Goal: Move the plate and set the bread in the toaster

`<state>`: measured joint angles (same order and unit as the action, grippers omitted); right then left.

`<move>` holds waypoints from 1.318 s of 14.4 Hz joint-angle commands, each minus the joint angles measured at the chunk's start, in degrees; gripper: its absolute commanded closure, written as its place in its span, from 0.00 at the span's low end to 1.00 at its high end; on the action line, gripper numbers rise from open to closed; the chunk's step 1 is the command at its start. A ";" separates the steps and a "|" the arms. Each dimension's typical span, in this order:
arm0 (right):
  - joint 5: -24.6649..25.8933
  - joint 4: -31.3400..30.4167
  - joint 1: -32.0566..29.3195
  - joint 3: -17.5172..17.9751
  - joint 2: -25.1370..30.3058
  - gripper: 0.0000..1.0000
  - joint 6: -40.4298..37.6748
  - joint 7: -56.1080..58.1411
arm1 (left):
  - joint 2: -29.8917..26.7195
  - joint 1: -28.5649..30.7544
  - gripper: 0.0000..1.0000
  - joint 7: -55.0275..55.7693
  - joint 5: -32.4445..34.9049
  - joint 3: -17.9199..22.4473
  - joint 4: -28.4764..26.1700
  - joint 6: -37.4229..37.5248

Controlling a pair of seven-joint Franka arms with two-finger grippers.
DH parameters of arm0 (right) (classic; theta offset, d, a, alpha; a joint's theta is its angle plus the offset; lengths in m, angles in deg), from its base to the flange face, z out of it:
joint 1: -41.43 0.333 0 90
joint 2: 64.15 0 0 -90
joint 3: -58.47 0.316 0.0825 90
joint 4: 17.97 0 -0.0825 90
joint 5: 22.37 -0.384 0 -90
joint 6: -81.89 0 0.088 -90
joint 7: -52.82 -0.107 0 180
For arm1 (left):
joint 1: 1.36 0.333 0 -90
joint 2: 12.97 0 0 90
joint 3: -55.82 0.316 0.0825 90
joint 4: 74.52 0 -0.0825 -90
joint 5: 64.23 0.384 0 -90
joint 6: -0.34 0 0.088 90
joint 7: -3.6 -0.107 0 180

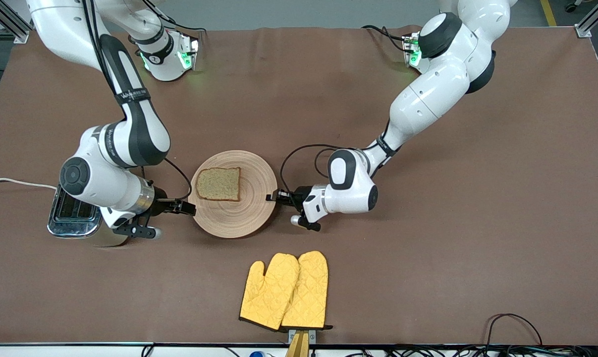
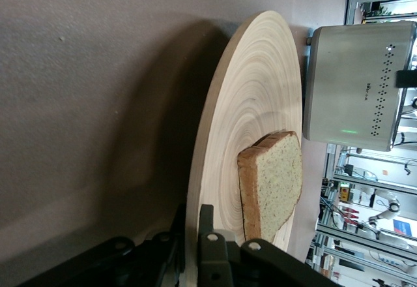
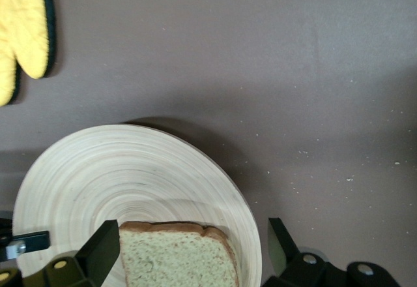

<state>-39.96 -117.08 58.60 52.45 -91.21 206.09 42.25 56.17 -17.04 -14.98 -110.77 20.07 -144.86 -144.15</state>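
Observation:
The round wooden plate (image 1: 249, 208) lies mid-table with the bread (image 1: 219, 184) flat on it. My left gripper (image 1: 271, 197) is at the plate's rim toward the left arm's end. In the left wrist view its fingers (image 2: 207, 218) are shut on the plate's rim (image 2: 215, 124), one above and one below, with the bread (image 2: 277, 182) just past them. My right gripper (image 1: 187, 207) is at the plate's rim on the toaster's side, open. In the right wrist view its fingers (image 3: 104, 251) stand wide on either side of the bread (image 3: 176, 257). The toaster (image 1: 73, 218) stands beside the plate, half hidden by my right arm.
A pair of yellow oven mitts (image 1: 285, 290) lies nearer to the front camera than the plate, and shows in the right wrist view (image 3: 23, 32). The toaster's white cord (image 1: 11, 182) runs off the table's right-arm end. The toaster's side shows in the left wrist view (image 2: 358, 91).

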 commanded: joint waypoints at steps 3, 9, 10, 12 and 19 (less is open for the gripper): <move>-0.95 -3.63 0.67 0.31 -0.53 0.00 2.02 -0.50 | 0.56 -0.15 0.00 2.75 -2.24 0.06 1.43 -0.54; -0.95 -8.11 1.64 0.40 -0.79 0.23 0.52 -2.68 | -5.58 4.33 0.00 7.76 0.65 8.38 2.05 16.03; -0.86 -8.11 2.34 0.40 -0.88 0.27 -0.96 -5.66 | -7.68 5.12 0.00 7.86 0.92 11.02 2.14 20.25; -0.86 -8.11 4.89 0.31 -0.53 0.34 -3.08 -7.09 | -11.20 7.31 0.00 7.17 1.36 17.35 2.66 30.18; 7.37 -8.11 5.68 0.22 -0.62 0.37 -4.58 -6.74 | -22.45 11.19 0.00 7.25 22.05 29.24 4.07 45.43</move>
<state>-36.85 -124.04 63.71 52.79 -93.05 201.86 36.03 37.99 -4.25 -8.69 -95.63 47.20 -139.76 -99.57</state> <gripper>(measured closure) 0.366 0.000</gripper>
